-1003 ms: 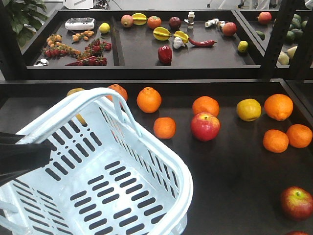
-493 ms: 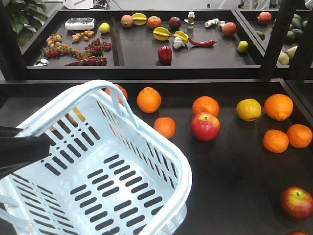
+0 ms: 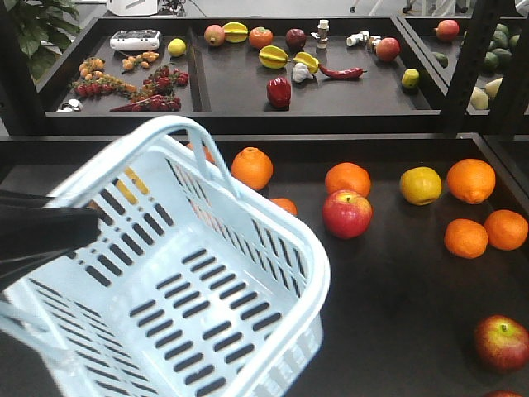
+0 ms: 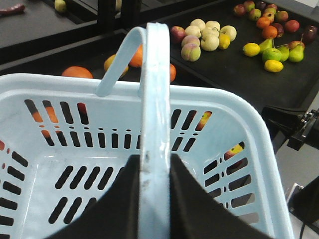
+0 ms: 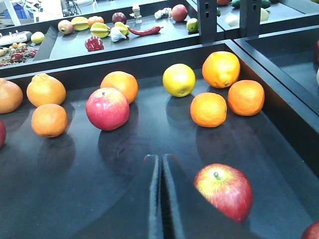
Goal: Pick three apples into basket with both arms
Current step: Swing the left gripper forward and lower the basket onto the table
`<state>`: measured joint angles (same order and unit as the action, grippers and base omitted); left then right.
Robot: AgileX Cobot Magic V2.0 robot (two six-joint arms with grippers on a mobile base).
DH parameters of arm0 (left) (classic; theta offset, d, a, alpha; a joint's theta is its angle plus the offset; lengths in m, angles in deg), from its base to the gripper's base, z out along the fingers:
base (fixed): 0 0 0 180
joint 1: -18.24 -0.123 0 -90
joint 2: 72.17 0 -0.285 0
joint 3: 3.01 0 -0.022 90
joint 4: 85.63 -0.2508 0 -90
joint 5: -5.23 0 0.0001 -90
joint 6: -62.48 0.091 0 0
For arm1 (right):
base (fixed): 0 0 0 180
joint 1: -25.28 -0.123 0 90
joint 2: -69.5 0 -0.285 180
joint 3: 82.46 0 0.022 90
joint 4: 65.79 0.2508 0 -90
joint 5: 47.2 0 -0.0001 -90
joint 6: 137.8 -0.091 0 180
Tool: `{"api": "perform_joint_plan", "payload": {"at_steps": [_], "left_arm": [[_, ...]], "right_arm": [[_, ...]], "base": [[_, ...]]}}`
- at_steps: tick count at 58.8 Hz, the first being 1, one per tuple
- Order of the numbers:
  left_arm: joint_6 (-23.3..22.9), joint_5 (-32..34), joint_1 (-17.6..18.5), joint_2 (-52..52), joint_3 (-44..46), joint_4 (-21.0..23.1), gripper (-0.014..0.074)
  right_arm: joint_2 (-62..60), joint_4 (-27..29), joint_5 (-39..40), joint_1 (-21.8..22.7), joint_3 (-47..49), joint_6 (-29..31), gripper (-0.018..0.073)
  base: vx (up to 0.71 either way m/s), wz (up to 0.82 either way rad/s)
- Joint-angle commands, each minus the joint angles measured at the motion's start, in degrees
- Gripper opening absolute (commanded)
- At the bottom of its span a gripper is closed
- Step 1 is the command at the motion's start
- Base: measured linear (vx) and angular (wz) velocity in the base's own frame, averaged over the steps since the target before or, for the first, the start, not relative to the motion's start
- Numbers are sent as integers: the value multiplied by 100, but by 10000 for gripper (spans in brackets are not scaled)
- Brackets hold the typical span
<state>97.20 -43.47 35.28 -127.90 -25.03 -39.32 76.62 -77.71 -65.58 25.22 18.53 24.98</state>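
Pale blue slotted plastic basket point(image 3: 318, 273) hangs tilted (pretty steeply) over the black tabletop point(image 3: 388, 281), left gripper point(image 4: 154, 169) jaws clenched on its loop handle point(image 4: 154, 89). A dark red apple point(image 3: 346, 213) sits right of it; right gripper point(image 5: 160, 162) jaws pinched together.

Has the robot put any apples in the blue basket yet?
Not yet. The basket is empty. In hand: the left gripper is clamped on its handle, holding it tilted over the shelf. The right gripper is shut and empty beside one apple. All three apple picks are left to do.
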Motion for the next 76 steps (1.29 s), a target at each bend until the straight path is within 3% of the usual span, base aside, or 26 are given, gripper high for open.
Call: {"api": "perform_joint_plan", "payload": {"at_steps": [1,8,13,23,34,45,58,67,76], "left_arm": [[365,383,19,-370,311,783,-6],[1236,273,19,-927,653,1233,-6],[1730,194,19,-1398,947,1309,-6],[2277,-492,25,-2547,1649,1298,-5],[2599,-1011,30,-3841,2494,1571,3],[2870,-1100,425,-4839,3204,1694,4],[3045,-1129,879,-5705,3779,1533,4],[3045,-1139,932,-5987,3920,1246,5],[3045,-951,932,-6070,3921,1247,7]], "right_arm": [[-9,-96,416,18,-51,15,-5],[-9,-96,416,18,-51,15,-5],[-9,-96,416,18,-51,15,-5],[-9,-96,416,18,-51,15,-5],[-9,-96,416,18,-51,15,-5],[-9,-96,416,18,-51,15,-5],[-9,-96,416,18,-51,15,-5],[-9,-96,416,18,-51,15,-5],[-9,-96,416,18,-51,15,-5]], "base": [[0,0],[0,0],[0,0],[0,0],[0,0],[0,0],[0,0],[0,0],[0,0]]}}
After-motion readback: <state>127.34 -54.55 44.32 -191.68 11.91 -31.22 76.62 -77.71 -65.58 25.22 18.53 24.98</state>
